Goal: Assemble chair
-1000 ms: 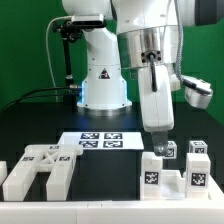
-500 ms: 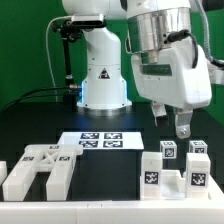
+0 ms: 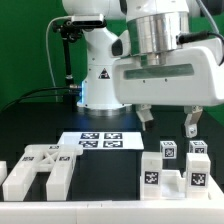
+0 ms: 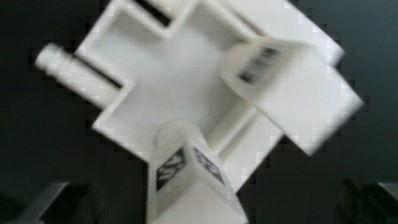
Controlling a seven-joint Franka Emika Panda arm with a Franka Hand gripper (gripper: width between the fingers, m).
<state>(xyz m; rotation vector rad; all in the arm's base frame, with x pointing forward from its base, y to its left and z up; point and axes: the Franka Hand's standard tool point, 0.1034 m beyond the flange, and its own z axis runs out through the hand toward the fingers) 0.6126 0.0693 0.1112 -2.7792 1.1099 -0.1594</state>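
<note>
The small chair (image 3: 150,172) of chunky white plastic is seen partly built on the black counter (image 3: 35,125), its two legs standing joined to the seat. In the exterior view, a cluster of white tagged blocks and short posts (image 3: 196,172) is set at about 4 o'clock, close to the frame's edge. A broad slotted white piece (image 3: 38,170) is laid at about 8 o'clock, well apart from the cluster. Between the two, nearer the centre, the thin flat white marker board (image 3: 100,140) is seen with its black-and-white square tags facing up.

The white robot arm (image 3: 165,70) is held over the cluster, toward 2 o'clock. The jaws are spread wide, and nothing is gripped between them. The two light fingers (image 3: 190,123) are pointed down and held clear above the posts, with no part touched.

The wrist view is badly blurred. A flat, notched white slab (image 4: 151,65) is made out there, with a tagged white post (image 4: 187,175) standing before it and a tagged white block (image 4: 267,65) beside it. The dark shapes at the picture's edge are possibly the fingertips, though this cannot be told for sure.
</note>
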